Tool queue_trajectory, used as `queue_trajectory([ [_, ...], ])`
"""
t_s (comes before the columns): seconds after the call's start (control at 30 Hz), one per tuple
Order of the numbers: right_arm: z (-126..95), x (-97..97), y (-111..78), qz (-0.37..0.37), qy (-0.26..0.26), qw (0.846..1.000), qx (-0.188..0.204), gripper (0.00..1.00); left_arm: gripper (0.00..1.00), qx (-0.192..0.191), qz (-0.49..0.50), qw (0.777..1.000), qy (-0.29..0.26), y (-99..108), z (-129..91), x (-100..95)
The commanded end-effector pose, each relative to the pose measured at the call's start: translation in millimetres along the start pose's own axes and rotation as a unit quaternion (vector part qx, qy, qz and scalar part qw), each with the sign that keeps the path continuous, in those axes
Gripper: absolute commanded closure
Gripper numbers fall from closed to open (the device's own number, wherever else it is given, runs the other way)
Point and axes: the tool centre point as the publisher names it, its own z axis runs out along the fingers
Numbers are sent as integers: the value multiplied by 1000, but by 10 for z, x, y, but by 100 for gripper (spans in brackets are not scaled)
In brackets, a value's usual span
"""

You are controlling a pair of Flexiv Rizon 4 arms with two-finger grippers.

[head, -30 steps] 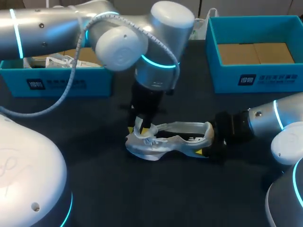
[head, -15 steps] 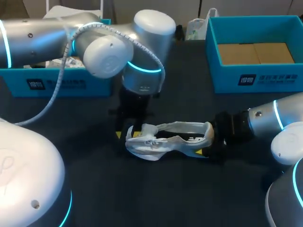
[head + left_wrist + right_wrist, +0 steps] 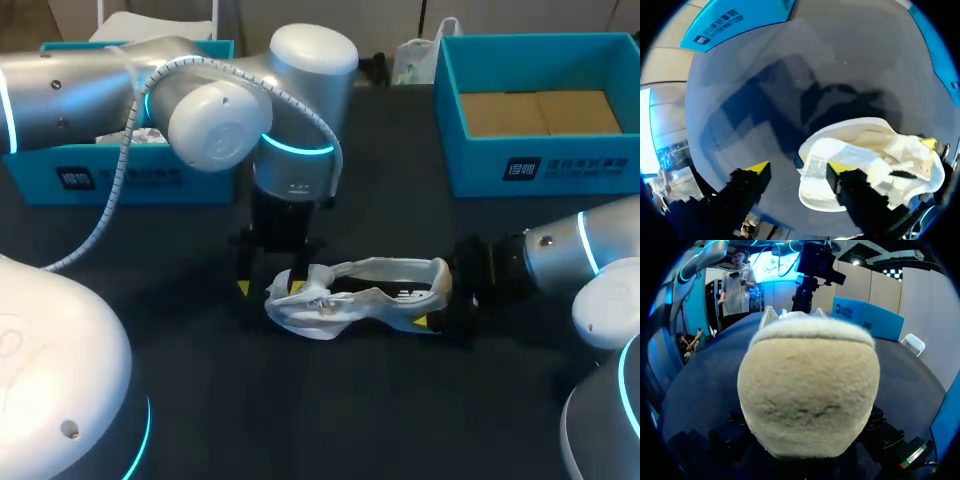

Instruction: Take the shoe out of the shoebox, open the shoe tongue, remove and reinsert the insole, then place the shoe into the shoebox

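So the shoe (image 3: 340,305) is out on the surface, about midway between the left box (image 3: 130,182) and the right box (image 3: 560,170). Its long axis runs side to side across the head view. The toe points toward my left and the heel toward my right, with the opening facing up.

The left fingers (image 3: 243,288) hang straight down at the toe end and are spread wide, holding nothing. In the left wrist view one yellow tip (image 3: 758,167) sits over bare surface, out past the toe. The other tip is right at the flap with the label on it (image 3: 816,169), which I take to be the tongue. So the shoe lies off to one side of that pair, not centred between them. My read is they need to slide along the shoe's length, toward the heel, before they can straddle the tongue.

The right arm (image 3: 560,260) comes in low from the right, and its end butts up against the heel. In its own wrist view the fuzzy heel (image 3: 807,390) fills the middle. Whether it has an actual grip there, I can't tell, since the heel hides it.

The left arm is the nearer one to the tongue, so I'd guess opening the tongue is its job while the right steadies the heel.
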Motion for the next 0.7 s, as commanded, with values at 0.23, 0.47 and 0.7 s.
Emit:
queue_trajectory([
  [0.23,64,19,-3,0,-1,1000,4,100,0,26,51,998,13,117,-268,-33],
  [0.47,64,19,-3,0,-1,1000,4,100,0,38,140,989,21,211,-505,-12],
  [0.7,64,19,-3,0,-1,1000,4,100,0,101,325,937,75,191,-843,28],
])
